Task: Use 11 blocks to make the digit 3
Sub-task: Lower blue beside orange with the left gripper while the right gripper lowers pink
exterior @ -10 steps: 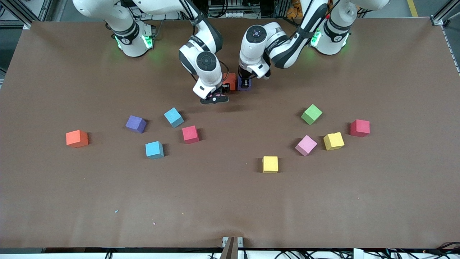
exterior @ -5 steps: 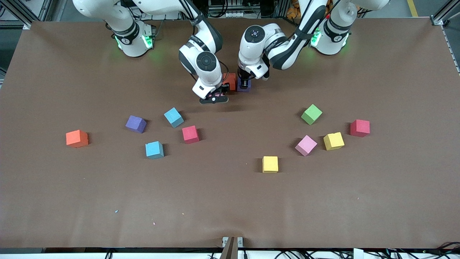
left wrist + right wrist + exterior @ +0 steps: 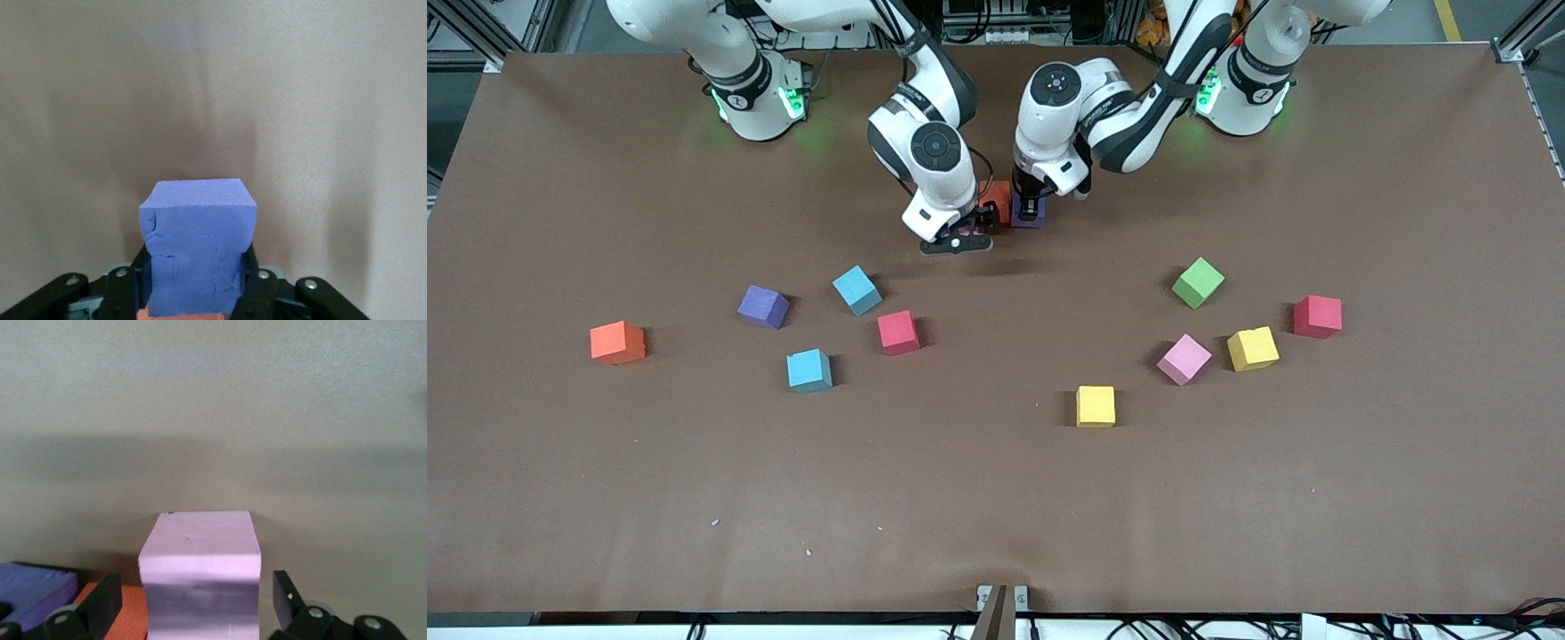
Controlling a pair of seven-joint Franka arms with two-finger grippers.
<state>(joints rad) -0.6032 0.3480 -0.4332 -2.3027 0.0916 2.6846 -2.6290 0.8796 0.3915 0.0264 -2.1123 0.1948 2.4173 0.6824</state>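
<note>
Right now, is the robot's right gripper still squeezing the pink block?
Apart. The right wrist view shows the right gripper open, with a gap between each finger and the pink block standing between them.

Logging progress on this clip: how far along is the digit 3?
Early. An orange block sits placed between the grippers. The left gripper is shut on a purple block beside it; the right gripper stands open around a pink block. Ten loose blocks, such as the green block, remain scattered nearer the front camera.
</note>
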